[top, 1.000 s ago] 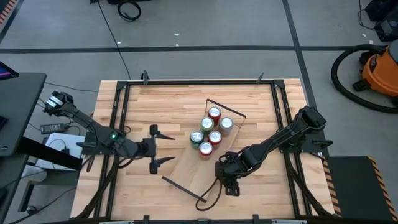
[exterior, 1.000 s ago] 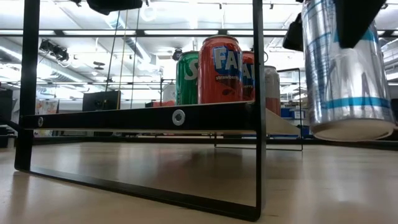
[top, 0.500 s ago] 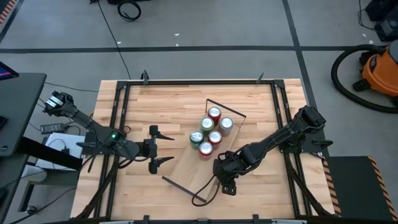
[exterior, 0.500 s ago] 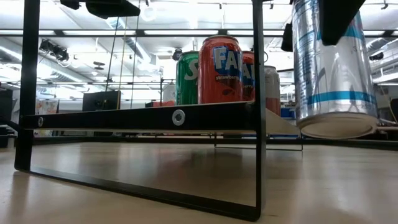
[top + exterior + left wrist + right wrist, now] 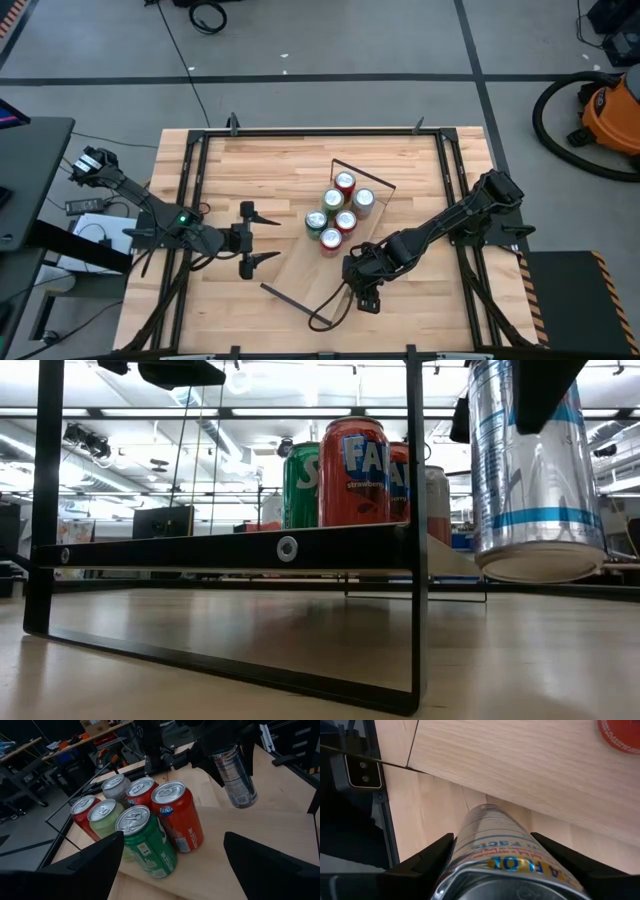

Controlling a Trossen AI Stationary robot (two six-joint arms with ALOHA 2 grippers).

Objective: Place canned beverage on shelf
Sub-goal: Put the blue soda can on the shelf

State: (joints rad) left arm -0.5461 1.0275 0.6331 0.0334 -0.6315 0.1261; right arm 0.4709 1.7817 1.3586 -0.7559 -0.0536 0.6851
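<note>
While the left gripper [image 5: 247,240] is held idle with fingers spread over the bench [image 5: 250,170], the tall silver can [image 5: 535,470] is pinched upright by the right gripper [image 5: 362,290], raised just beside the light-wood shelf [image 5: 300,275], whose free board lies leftward.

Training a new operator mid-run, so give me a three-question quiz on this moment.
1. How many cans stand on the shelf?
2. True or false: the silver can rests on the table.
3. Which gripper holds the silver can: A left gripper, B right gripper?

Key: 1. Six, in a cluster. 2. False; it hangs above the tabletop. 3. B; the left one waits open beside the shelf.
</note>
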